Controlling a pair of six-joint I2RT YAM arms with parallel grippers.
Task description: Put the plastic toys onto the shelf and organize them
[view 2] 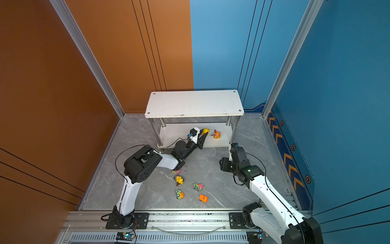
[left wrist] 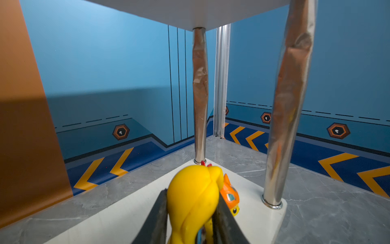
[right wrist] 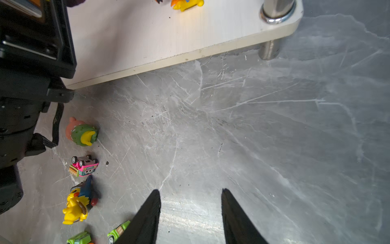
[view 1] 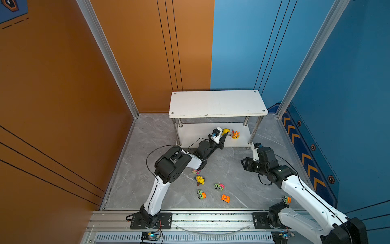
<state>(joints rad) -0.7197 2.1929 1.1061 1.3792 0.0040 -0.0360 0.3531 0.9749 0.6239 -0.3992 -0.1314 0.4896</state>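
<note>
Taking the tabletop [view 1: 232, 169] as the dial in both top views, the shelf [view 1: 215, 103] stands at 12 o'clock. Its upper board is bare. One orange figurine [view 1: 235, 134] stands on the lower board [view 1: 194, 135].

The left end effector [left wrist: 191, 213] reaches under the upper board, pinching a yellow figurine [left wrist: 194, 190] just at 9 o'clock of the orange one. Whether the yellow figurine touches the lower board I cannot tell.

The right end effector [right wrist: 190, 196] is spread and empty, above bare tabletop near the shelf's front right leg.

By my judgement the task is early: one toy is placed and a second is about to be. Seven toys lie on the tabletop, most towards 6 o'clock:
- a pink and green figurine [right wrist: 81, 132]
- a tipped pink car [right wrist: 84, 165]
- a second yellow figurine [view 1: 200, 180]
- a green and pink car [view 1: 219, 186]
- a green and orange car [view 1: 201, 194]
- an orange car [view 1: 225, 198]
- a last car [view 1: 286, 199] at 4 o'clock, beside the right arm
</note>
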